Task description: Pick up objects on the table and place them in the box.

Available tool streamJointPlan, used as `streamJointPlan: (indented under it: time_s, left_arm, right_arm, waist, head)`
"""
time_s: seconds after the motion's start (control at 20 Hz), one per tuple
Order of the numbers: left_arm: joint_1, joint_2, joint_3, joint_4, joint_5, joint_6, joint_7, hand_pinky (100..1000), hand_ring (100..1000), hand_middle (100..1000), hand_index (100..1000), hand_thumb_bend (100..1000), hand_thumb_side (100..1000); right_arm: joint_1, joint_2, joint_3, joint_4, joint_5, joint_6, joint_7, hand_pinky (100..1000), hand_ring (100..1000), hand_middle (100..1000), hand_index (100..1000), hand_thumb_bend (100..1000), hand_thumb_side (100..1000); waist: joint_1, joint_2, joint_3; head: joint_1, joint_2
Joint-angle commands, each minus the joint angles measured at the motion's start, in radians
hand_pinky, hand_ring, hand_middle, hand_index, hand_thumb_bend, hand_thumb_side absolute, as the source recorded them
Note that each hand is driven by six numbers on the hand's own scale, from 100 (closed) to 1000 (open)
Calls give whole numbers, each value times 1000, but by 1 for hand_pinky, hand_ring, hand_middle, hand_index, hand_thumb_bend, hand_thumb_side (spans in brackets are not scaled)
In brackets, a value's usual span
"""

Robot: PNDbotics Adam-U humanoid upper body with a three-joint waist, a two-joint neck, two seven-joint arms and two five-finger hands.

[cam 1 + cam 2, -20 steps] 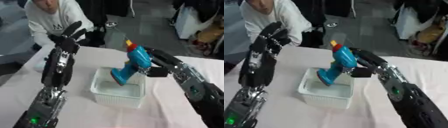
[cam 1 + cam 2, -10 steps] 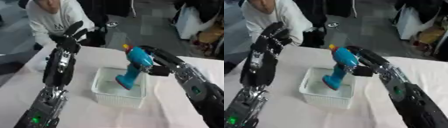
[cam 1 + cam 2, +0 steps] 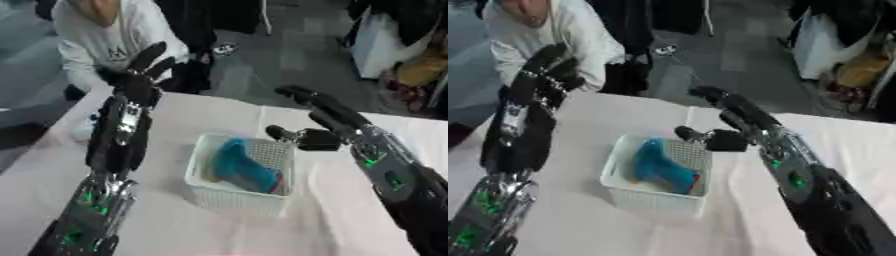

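A blue toy drill-like object (image 3: 241, 169) with a red end lies on its side inside the white mesh box (image 3: 203, 193) at the middle of the table. My right hand (image 3: 322, 121) hovers just right of and above the box, fingers spread and straight, holding nothing. My left hand (image 3: 136, 75) is raised at the upper left, fingers up and relaxed, well away from the box.
The table has a white cloth (image 3: 324, 220). A person in a white top (image 3: 105, 35) sits beyond the table's far left edge. Dark clutter and bags stand on the floor at the back right.
The right hand has let go of the blue object, which now lies flat in the box. Its fingers have opened. The left arm stays raised.
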Motion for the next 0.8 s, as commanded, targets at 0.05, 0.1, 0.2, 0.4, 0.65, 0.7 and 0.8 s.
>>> streamJointPlan:
  time_s: [0.05, 0.1, 0.2, 0.4, 0.65, 0.7, 0.8]
  left_arm:
    - [-10, 14, 5, -23, 2, -2, 1, 853, 930, 950, 955, 333, 819]
    - [-10, 14, 5, -23, 2, -2, 1, 853, 930, 950, 955, 334, 819]
    - [-10, 15, 6, -23, 1, -2, 2, 853, 930, 950, 955, 333, 819]
    - [-9, 16, 7, -23, 0, -2, 4, 852, 929, 950, 955, 334, 818]
    - [-3, 22, 9, -21, -3, -2, 6, 852, 930, 950, 954, 334, 818]
    - [-1, 24, 10, -21, -4, -2, 6, 852, 930, 950, 954, 334, 819]
    - [2, 27, 11, -20, -5, -2, 8, 852, 930, 950, 954, 334, 819]
  right_arm:
    - [-22, -20, -7, -21, 3, 1, -16, 873, 923, 941, 1000, 528, 850]
    - [-22, -20, -7, -21, 3, 1, -20, 868, 920, 939, 1000, 524, 851]
    - [-21, -21, -8, -22, -1, 2, -29, 862, 917, 938, 1000, 518, 851]
    - [-19, -31, -10, -30, -14, 7, -46, 852, 910, 935, 1000, 505, 843]
    - [-9, -61, -22, -76, -53, 27, -82, 830, 902, 932, 1000, 457, 852]
    - [-5, -71, -25, -93, -65, 34, -91, 825, 900, 930, 1000, 489, 823]
    - [9, -97, -31, -138, -97, 46, -112, 816, 897, 928, 1000, 483, 817]
  waist:
    - [2, -16, -2]
    - [2, -16, -3]
    - [2, -16, -4]
    - [1, -18, -7]
    - [-2, -22, -17]
    - [-2, -23, -20]
    - [-3, -25, -25]
  head:
    - [12, -14]
    - [13, -15]
    - [13, -16]
    - [15, -20]
    - [19, -43]
    - [19, -50]
    - [13, -73]
